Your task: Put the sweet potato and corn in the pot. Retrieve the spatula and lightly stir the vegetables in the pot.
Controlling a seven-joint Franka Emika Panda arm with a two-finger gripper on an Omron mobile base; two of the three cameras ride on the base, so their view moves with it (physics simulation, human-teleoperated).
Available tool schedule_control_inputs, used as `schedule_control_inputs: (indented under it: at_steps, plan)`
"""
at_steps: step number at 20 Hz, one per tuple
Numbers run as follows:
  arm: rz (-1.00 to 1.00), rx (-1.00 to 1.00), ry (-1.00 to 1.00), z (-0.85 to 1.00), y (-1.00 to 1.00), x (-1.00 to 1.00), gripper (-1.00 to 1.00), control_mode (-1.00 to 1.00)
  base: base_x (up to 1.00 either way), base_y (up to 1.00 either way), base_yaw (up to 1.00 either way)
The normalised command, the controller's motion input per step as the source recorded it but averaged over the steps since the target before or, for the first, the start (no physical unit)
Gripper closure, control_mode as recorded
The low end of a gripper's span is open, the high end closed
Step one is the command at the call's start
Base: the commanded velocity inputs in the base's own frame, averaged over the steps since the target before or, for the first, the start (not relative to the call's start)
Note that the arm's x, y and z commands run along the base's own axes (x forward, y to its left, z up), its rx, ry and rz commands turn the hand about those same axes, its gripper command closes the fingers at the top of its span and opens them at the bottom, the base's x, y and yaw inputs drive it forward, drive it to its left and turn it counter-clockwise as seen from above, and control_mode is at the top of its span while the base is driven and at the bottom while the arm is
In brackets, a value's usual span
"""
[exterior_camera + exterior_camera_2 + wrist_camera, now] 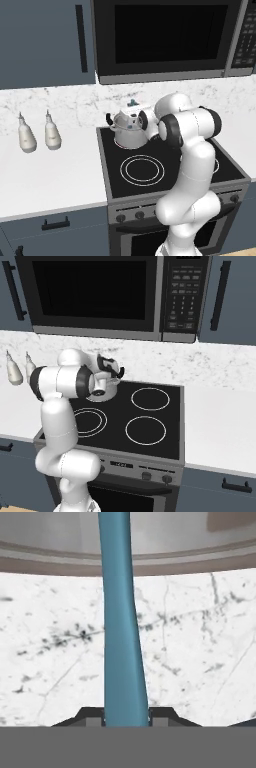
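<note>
The microwave (167, 37) hangs dark-fronted between blue-grey cabinets (45, 40), above a marbled white wall (210, 363). Below it stands the stove (135, 416), its black glass top marked with white burner rings, set into a white desk (50, 170) that runs on both sides. The white arm (192, 165) rises in front of the stove and bends back over the rear left burner.

On that rear left burner sits the steel pot (129, 131), shiny and round with a black handle showing at its left side; the arm's wrist covers much of its right half. What lies inside it cannot be made out.

Two small pale bottles (37, 134) stand side by side on the desk left of the stove, near the wall.

In the hand view the gripper (126, 717) is clenched on the spatula (121, 622): the blue handle rises straight up from between the two dark fingertips (90, 716), which press it from either side, and runs up past the marbled wall towards a curved silver edge. A bit of blue-green shows just above the pot in the left base view.
</note>
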Motion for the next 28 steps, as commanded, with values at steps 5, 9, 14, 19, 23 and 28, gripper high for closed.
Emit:
schedule_control_inputs:
  at_steps: [5,9,14,19,23,28]
  plan:
    - [-0.01,0.03,0.27,0.02,0.04,0.0,1.0,-1.0,0.0,0.0,0.0]
    - [0.0,0.0,0.19,0.0,0.0,0.0,1.0,-1.0,0.0,0.0,0.0]
    - [0.0,0.04,0.03,0.0,0.0,-0.01,1.0,-1.0,0.0,0.0,0.0]
    - [0.0,0.13,-0.24,-0.03,0.0,0.0,1.0,-1.0,0.0,0.0,0.0]
    - [0.0,0.15,-0.25,-0.32,0.01,0.0,1.0,-1.0,0.0,0.0,0.0]
    - [0.0,0.07,0.0,-0.67,0.04,0.0,1.0,-1.0,0.0,0.0,0.0]
